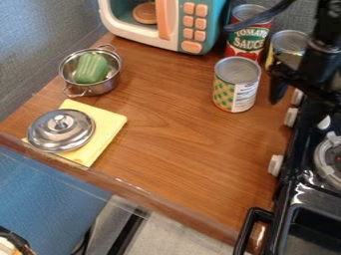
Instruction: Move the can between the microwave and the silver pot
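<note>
Camera view: located the claw (299, 102) between two and three o'clock, spread apart. Located the checked can (226, 93) at two o'clock, upright on the tabletop (166, 164), near the claw. Noted the microwave (174, 25) at twelve, the silver pot (101, 90) with a green item (91, 68) between ten and eleven, the lid (73, 137) on a yellow cloth (106, 119) at nine.

My arm (330, 17) was black all over, entering at the far right as a thick, upright shape. A rounded, cylinder-like section showed on it, with a thin greyish sheen along its curved edge. A smooth, dark cable (269, 17) curved out to its left. Below, my tool (301, 103) was black as well, angular, with a dark, narrow part tapering downward.
</note>
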Available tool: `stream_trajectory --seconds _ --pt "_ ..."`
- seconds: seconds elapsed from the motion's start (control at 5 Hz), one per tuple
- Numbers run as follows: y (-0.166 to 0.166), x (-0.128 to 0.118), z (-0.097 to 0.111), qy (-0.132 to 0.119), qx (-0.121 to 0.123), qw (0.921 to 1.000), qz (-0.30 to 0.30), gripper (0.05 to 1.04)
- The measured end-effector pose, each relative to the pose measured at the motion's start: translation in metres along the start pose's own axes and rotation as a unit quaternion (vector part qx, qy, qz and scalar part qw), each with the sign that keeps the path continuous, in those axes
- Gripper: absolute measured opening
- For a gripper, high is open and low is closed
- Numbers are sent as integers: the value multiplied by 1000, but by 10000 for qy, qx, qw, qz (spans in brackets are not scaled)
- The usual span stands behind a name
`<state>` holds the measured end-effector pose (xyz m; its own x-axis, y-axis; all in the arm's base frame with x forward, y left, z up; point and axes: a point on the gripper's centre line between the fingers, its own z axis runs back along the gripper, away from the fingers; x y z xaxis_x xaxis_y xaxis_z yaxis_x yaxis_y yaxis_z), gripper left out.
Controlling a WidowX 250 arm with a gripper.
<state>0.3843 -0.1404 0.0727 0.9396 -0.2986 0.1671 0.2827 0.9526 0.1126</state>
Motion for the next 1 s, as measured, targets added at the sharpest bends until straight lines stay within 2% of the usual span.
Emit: stream_trajectory --seconds 0.4,0.6,1.0 --pt "7 22 0 -204 -132 9994 241 1000" --pt "29 25 -9 -142 -185 9985 494 1000" --pt "52 21 -22 9 -174 9968 779 1000"
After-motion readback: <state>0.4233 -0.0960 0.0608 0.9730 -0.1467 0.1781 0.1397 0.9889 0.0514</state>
